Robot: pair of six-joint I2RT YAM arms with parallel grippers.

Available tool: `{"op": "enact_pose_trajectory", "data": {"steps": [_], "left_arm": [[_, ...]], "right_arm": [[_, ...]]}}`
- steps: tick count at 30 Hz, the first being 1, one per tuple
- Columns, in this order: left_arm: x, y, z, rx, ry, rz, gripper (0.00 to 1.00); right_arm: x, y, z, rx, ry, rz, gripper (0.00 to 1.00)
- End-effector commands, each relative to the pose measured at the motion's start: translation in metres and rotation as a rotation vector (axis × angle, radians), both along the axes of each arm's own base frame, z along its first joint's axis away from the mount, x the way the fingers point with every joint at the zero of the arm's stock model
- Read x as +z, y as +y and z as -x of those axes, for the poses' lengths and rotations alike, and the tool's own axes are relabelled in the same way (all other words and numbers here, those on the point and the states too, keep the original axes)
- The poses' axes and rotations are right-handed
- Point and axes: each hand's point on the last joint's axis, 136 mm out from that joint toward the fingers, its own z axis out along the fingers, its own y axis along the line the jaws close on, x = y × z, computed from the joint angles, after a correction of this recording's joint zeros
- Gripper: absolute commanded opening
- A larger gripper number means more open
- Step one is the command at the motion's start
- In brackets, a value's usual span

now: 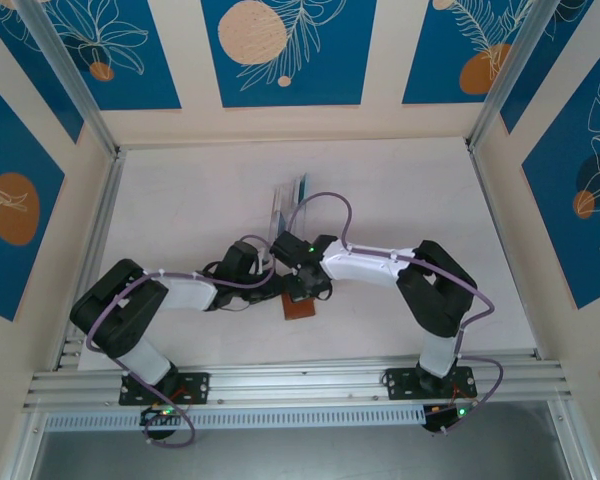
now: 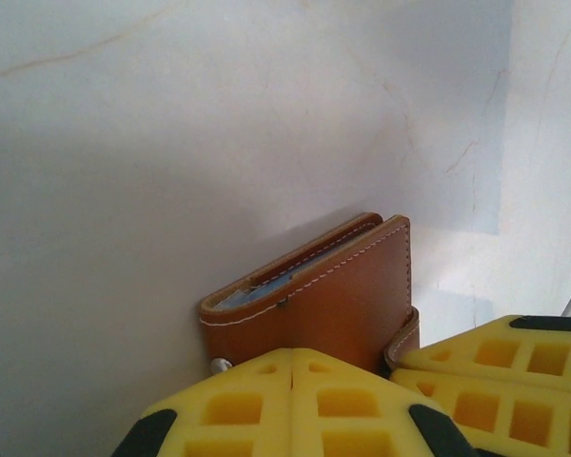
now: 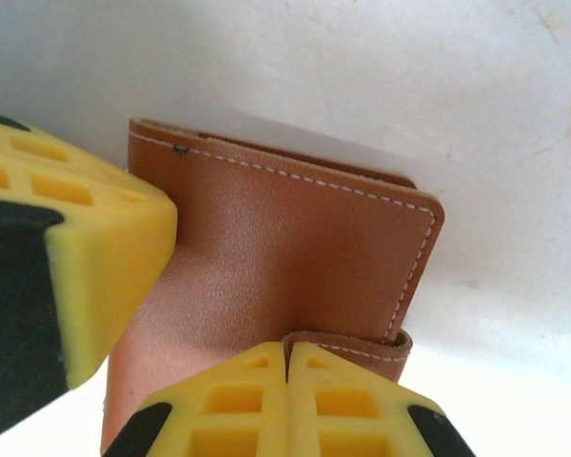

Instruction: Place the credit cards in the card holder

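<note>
The brown card holder [image 2: 333, 290] lies folded shut on the white surface [image 2: 171, 143], in the middle, near the arms. The left pincer [image 2: 292, 381] is clenched tight, holding nothing, right up against the holder. The right pincer [image 3: 287, 381] is clenched too, with its tips at the snap tab [image 3: 352, 347]. Farther back, credit cards [image 1: 301, 190] stand in a clear rack [image 1: 280, 210].

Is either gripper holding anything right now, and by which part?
Cannot tell. Both are shut against the card holder: the right gripper at its snap tab, the left gripper at its left side. No clear pinch shows.
</note>
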Motion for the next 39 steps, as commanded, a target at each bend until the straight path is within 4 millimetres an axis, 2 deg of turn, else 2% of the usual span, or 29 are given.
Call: {"op": "enact_pose_trajectory", "data": {"steps": [1,5,8,14,15,16,17,19,21,23,25,28,30,34,37,39], "left_arm": [[-0.053,0.033,0.029,0.023,0.119,-0.203,0.00],[-0.056,0.037,0.032,0.027,0.120,-0.222,0.00],[-0.058,0.039,0.034,0.024,0.122,-0.235,0.00],[-0.051,0.026,0.034,-0.012,0.094,-0.195,0.00],[-0.050,0.025,0.035,-0.019,0.090,-0.193,0.00],[-0.050,0.023,0.035,-0.021,0.088,-0.191,0.00],[-0.048,0.022,0.035,-0.025,0.084,-0.187,0.00],[-0.048,0.021,0.036,-0.027,0.085,-0.188,0.00],[-0.049,0.021,0.037,-0.027,0.085,-0.189,0.00],[-0.050,0.022,0.038,-0.026,0.087,-0.192,0.00],[-0.049,0.021,0.038,-0.030,0.084,-0.190,0.00],[-0.049,0.023,0.039,-0.026,0.083,-0.195,0.00],[-0.049,0.023,0.039,-0.025,0.082,-0.195,0.00],[-0.050,0.022,0.040,-0.025,0.082,-0.194,0.00],[-0.051,0.022,0.041,-0.021,0.081,-0.194,0.00],[-0.053,0.023,0.042,-0.023,0.085,-0.197,0.00]], "right_arm": [[0.016,-0.001,0.014,0.004,0.069,-0.100,0.00],[0.021,-0.013,0.011,-0.059,0.119,-0.208,0.00],[0.017,-0.027,0.008,-0.128,0.161,-0.283,0.00],[-0.012,-0.057,0.000,-0.318,0.226,-0.301,0.02],[-0.014,-0.062,-0.002,-0.348,0.216,-0.291,0.06],[-0.014,-0.068,-0.004,-0.375,0.186,-0.261,0.16],[-0.011,-0.074,-0.005,-0.393,0.154,-0.227,0.21],[0.000,-0.090,-0.010,-0.418,0.054,-0.133,0.35],[0.019,-0.096,-0.014,-0.407,-0.024,-0.076,0.39],[0.039,-0.089,-0.016,-0.364,-0.072,-0.073,0.41],[0.062,-0.071,-0.014,-0.298,-0.091,-0.124,0.34],[0.081,-0.027,-0.005,-0.197,0.004,-0.302,0.24],[0.084,-0.001,0.000,-0.157,0.107,-0.416,0.20],[0.066,0.027,0.004,-0.158,0.253,-0.534,0.20],[0.038,0.021,0.003,-0.194,0.285,-0.479,0.21],[0.020,0.009,0.002,-0.230,0.290,-0.428,0.22]]}}
